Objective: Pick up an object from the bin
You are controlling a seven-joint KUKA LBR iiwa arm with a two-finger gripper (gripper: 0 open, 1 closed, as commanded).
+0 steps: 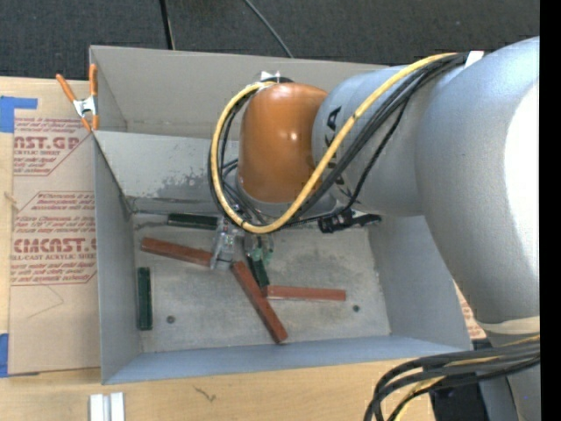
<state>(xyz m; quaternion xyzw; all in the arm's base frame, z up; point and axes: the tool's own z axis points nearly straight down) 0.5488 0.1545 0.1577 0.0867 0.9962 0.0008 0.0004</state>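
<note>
Reaching in over the right edge of the grey bin [110,261]: a thick pale arm [456,139], capped at the wrist with an orange cover [276,143] and looped with yellow and black cables [219,156]. Below the cover, low over the middle of the bin's floor, the hand [241,251]. Cannot tell whether open or closed, with so much tucked under cover and cables. Cannot tell either whether touching anything.

Right under the hand, the near-meeting ends of two red-brown strips. The left strip [175,253], lying flat, pointing toward the left wall. The slanted strip [263,310], running from beneath the hand toward the front wall. Just beside the slanted strip's upper end, close under the hand, a short dark green piece [260,274]; hard to say whether touching that strip. Meeting the slanted strip about halfway along, a third red-brown strip [311,295], lying level and pointing toward the right wall.

Well apart from the hand, near the front left corner, a dark green stick [144,298] lying along the left wall. Near the back wall, left of the hand, another dark stick [193,221], lying level along the foot of that wall.
</note>
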